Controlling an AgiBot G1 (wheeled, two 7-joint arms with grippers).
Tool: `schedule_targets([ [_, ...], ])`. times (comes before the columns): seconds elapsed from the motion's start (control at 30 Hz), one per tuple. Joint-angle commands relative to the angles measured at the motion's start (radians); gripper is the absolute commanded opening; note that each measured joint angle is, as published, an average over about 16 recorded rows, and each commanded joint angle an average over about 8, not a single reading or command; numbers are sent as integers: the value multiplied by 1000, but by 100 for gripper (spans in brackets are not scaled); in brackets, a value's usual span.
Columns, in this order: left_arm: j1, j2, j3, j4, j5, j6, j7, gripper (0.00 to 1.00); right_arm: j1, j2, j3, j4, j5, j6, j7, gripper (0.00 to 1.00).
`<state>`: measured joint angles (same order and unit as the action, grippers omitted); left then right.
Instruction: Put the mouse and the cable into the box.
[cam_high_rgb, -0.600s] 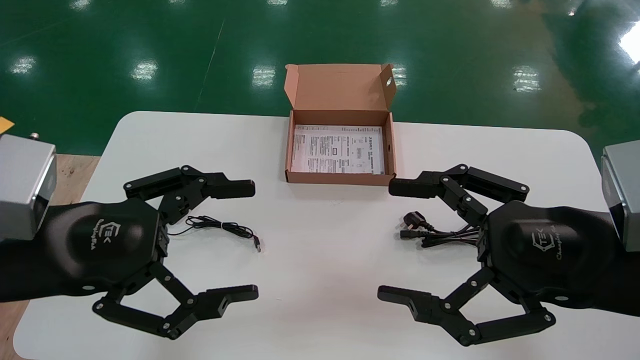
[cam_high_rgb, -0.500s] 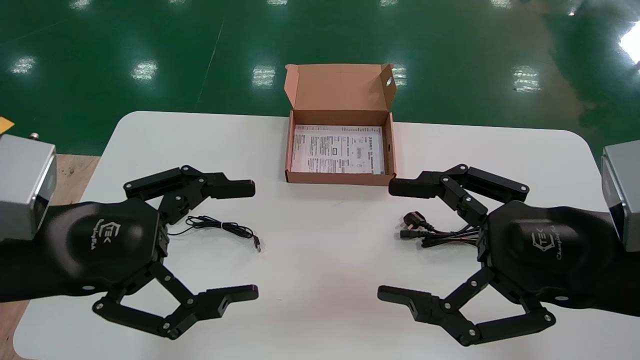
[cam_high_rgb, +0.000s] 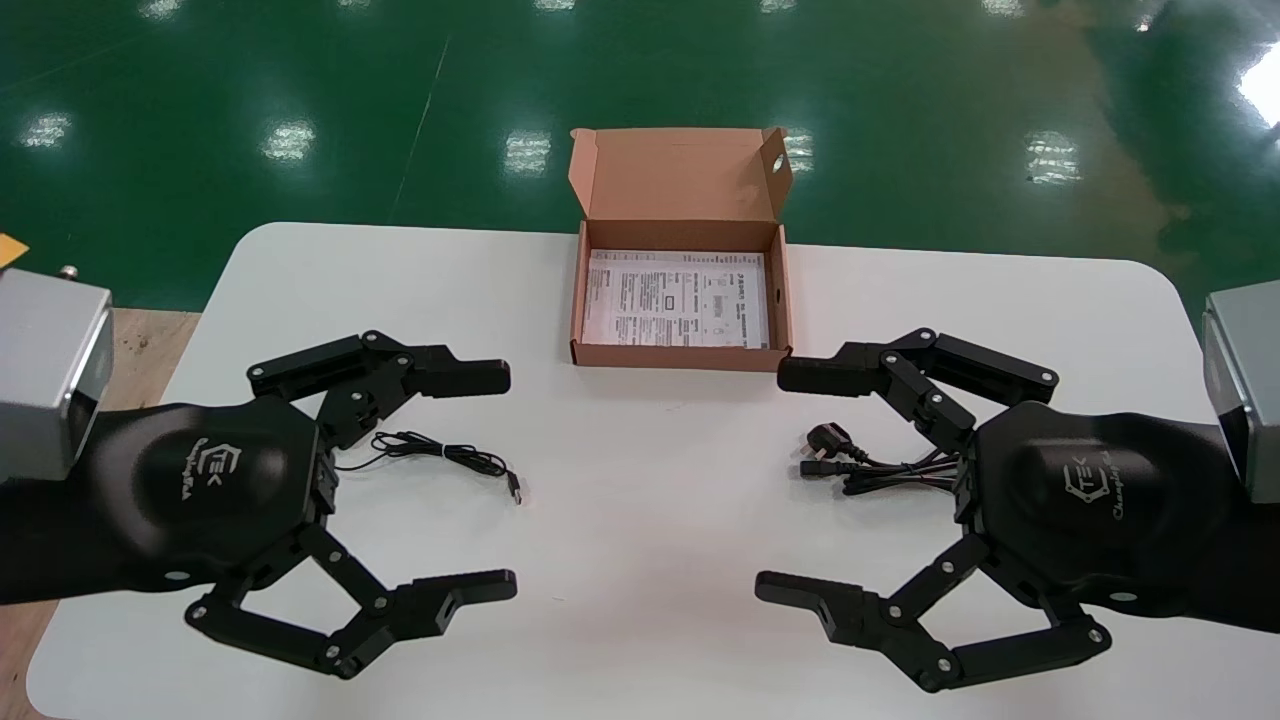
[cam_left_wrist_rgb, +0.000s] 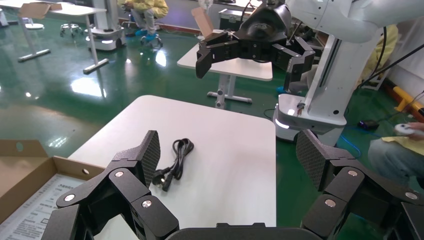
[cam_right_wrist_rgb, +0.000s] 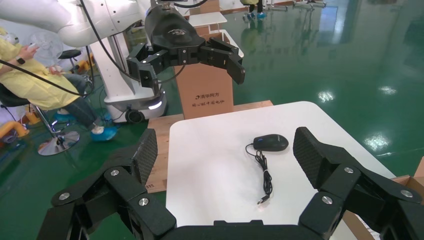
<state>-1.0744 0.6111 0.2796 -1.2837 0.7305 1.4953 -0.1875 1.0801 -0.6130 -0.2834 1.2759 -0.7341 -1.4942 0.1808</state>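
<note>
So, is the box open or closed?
Open. The box has its lid standing up at the far side, and only a printed sheet lies inside.

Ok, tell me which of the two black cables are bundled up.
The thick power cable beneath the right gripper, looped together with a wall plug. The thin mouse cable beneath the left gripper is bundled up too.

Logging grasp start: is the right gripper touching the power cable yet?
Apart. The left wrist view shows the right gripper hanging open well above the power cable, which lies on the table, clear air between.
</note>
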Motion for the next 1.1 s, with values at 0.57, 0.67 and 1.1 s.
schedule_targets([
  [0.57,-223,40,182,-14,249,87,-12,100,52,30,-32,18,-158,-47,-123,100],
  [0.67,-316,64,262,39,357,87,9,100,103,37,-67,-5,-283,-69,-226,100],
  [1.1,-544,253,480,538,710,33,278,100,309,-57,-284,-399,-610,-83,-594,100],
])
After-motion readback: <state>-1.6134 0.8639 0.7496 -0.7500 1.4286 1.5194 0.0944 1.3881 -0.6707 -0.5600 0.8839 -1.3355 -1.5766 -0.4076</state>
